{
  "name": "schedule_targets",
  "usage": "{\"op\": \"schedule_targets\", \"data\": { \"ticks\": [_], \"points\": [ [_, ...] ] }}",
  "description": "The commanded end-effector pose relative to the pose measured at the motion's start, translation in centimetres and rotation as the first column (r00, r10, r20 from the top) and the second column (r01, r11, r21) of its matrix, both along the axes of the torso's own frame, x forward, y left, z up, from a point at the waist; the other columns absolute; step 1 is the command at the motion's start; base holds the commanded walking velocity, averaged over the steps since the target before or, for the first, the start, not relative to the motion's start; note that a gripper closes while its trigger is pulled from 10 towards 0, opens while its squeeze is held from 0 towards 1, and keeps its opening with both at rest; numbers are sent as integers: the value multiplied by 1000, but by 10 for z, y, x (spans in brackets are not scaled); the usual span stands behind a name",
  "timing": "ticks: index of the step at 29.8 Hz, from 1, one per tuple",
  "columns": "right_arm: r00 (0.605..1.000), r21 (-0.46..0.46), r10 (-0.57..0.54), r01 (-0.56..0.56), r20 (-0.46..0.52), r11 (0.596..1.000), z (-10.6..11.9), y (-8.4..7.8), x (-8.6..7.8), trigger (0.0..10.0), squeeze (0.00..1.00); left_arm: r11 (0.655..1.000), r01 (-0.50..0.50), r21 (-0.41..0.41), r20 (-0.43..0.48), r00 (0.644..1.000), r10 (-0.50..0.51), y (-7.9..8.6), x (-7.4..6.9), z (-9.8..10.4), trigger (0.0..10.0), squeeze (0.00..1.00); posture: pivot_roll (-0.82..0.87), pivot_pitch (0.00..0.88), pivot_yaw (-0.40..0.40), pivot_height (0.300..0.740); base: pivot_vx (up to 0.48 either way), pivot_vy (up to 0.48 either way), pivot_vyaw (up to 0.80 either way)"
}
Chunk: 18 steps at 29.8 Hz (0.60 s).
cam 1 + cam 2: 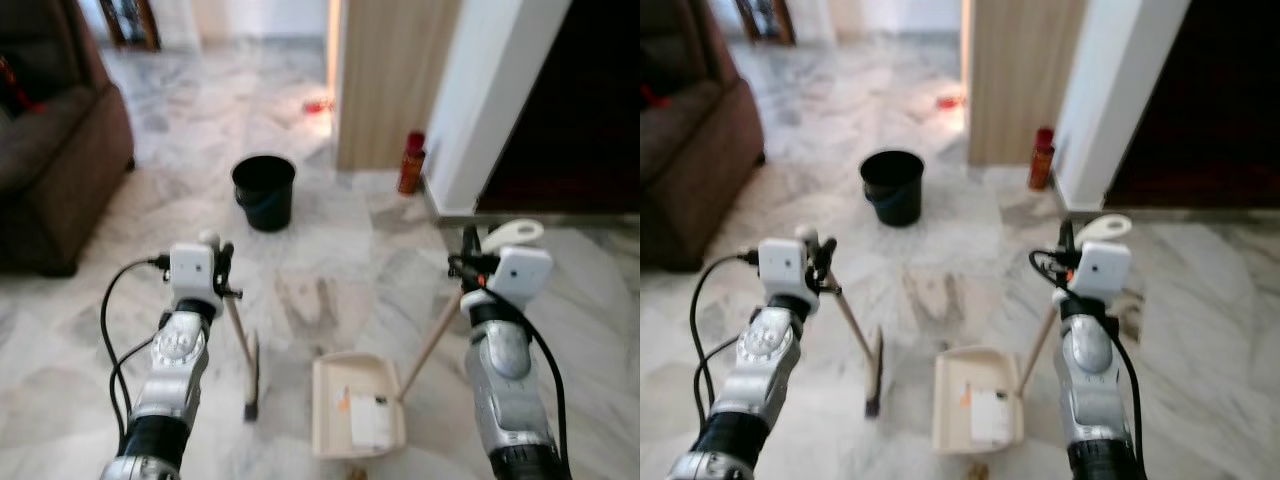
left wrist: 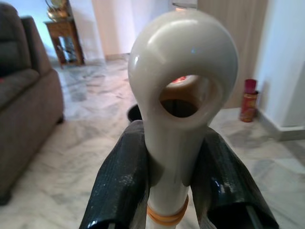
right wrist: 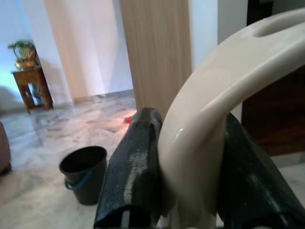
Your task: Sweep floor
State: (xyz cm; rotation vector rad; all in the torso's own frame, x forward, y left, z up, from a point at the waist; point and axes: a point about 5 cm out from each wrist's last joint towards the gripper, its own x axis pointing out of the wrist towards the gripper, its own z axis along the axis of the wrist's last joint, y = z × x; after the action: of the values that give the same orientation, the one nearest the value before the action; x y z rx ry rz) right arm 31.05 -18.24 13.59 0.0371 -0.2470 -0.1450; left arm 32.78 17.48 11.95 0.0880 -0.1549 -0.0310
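Left gripper (image 2: 174, 191) clamps the broom (image 1: 243, 350) handle; right gripper (image 3: 190, 181) clamps the dustpan (image 1: 357, 405) handle, pan just right of the broom head.

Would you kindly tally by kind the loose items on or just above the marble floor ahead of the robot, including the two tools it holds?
Brooms: 1, the broom in the left gripper
Dustpans: 1, the dustpan held by the right gripper
Buckets: 1, the black bucket
Cans: 1, the red can
Packets: 1, the white packet in the dustpan
Other items: 1, the red item by the wooden panel
Total: at least 6
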Motion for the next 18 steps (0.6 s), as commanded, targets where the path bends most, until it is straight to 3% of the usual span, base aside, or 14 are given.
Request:
{"op": "schedule_targets", "data": {
  "ticks": [1, 18],
  "points": [
    [998, 10, -3, 2, 70, 1000, 14, -1, 0, 10000, 0, 1000, 21, 2, 56, 998, -21, -6, 4, 13, 10000, 0, -79, 12, 37, 740, 356, 0, 0],
    [997, 9, -3, 2, 75, 1000, 14, -2, 0, 10000, 0, 999, 30, 15, 57, 998, -31, -4, 5, 13, 10000, 0, -85, 0, 49, 740, 353, 0, 0]
  ]
}}
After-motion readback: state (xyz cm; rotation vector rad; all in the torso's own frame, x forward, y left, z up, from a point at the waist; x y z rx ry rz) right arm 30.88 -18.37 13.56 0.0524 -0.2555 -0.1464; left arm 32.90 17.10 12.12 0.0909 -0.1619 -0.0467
